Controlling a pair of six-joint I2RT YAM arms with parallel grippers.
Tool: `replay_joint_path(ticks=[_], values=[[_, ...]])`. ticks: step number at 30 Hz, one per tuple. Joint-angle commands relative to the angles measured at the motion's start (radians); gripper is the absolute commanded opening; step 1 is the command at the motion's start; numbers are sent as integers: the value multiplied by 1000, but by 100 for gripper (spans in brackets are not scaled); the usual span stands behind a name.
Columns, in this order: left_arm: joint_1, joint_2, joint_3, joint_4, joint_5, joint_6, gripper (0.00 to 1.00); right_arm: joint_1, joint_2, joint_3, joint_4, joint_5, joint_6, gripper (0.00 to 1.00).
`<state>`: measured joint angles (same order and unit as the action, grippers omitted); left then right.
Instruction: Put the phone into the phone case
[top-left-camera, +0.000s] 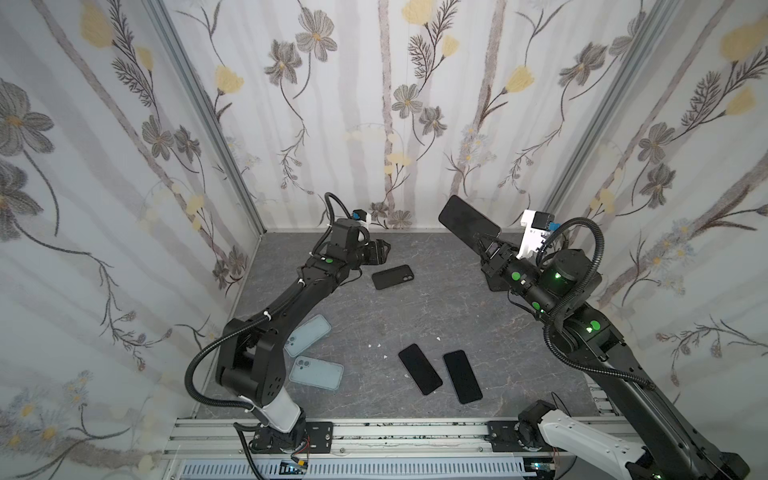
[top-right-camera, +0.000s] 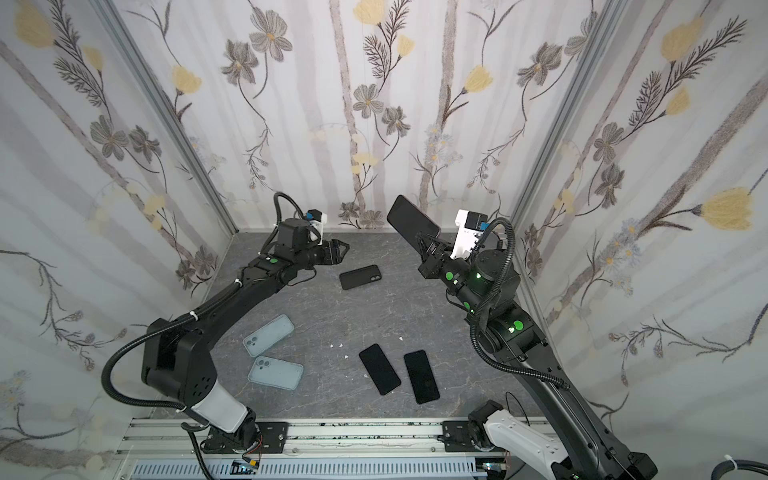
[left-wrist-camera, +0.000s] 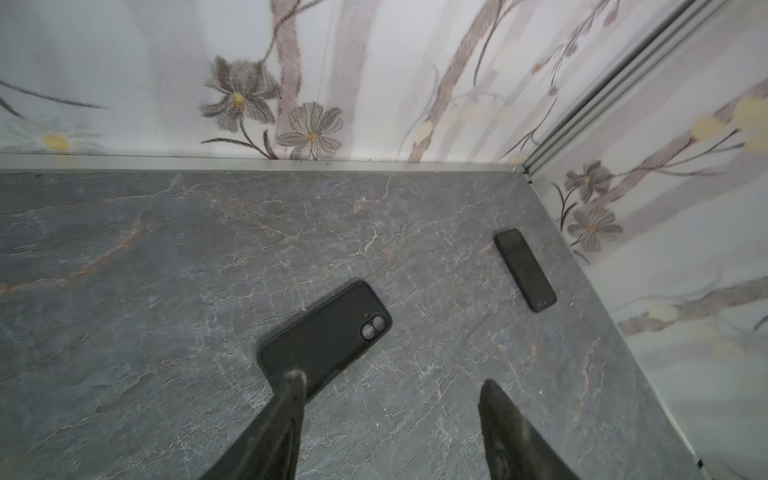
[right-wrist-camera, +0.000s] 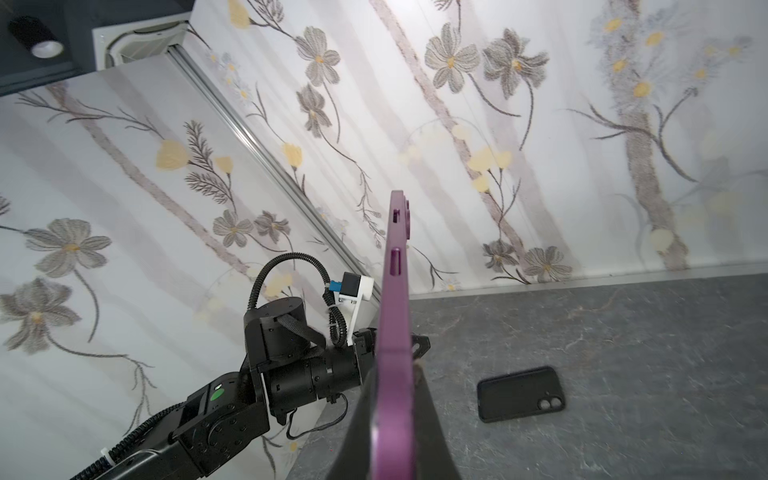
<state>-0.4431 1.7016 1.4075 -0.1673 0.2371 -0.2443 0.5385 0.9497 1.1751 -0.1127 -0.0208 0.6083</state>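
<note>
My right gripper (top-left-camera: 484, 246) (right-wrist-camera: 392, 370) is shut on the lower end of a purple phone (top-left-camera: 469, 222) (top-right-camera: 413, 222) (right-wrist-camera: 397, 257). It holds the phone up in the air at the back right, dark screen toward the top views. A black phone case (top-left-camera: 392, 276) (top-right-camera: 360, 276) (left-wrist-camera: 326, 338) (right-wrist-camera: 521, 392) lies flat on the grey table, camera hole to the right. My left gripper (top-left-camera: 384, 251) (top-right-camera: 343, 249) (left-wrist-camera: 392, 380) hovers open just behind and left of the case, nothing between its fingers. In the left wrist view one fingertip (left-wrist-camera: 296, 378) overlaps the case's near end.
Two black phones (top-left-camera: 419, 369) (top-left-camera: 462, 376) lie screen-up at the front middle. Two translucent blue cases (top-left-camera: 309, 334) (top-left-camera: 318, 372) lie front left, partly under the left arm. Another dark flat slab (left-wrist-camera: 524, 270) lies by the right wall, below the right gripper. Patterned walls close three sides.
</note>
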Motion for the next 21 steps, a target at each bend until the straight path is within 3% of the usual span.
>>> replay_joint_path(ticks=[1, 8, 16, 21], values=[[-41, 114, 72, -144, 3, 174, 66, -5, -21, -12, 4, 57, -29, 0], [-86, 331, 159, -218, -100, 247, 66, -25, -53, -47, -7, 39, -53, 0], [-85, 390, 139, -193, -196, 243, 63, -36, -114, -104, -36, 50, -46, 0], [-74, 422, 165, -182, -196, 244, 62, -37, -141, -139, -39, 60, -26, 0]])
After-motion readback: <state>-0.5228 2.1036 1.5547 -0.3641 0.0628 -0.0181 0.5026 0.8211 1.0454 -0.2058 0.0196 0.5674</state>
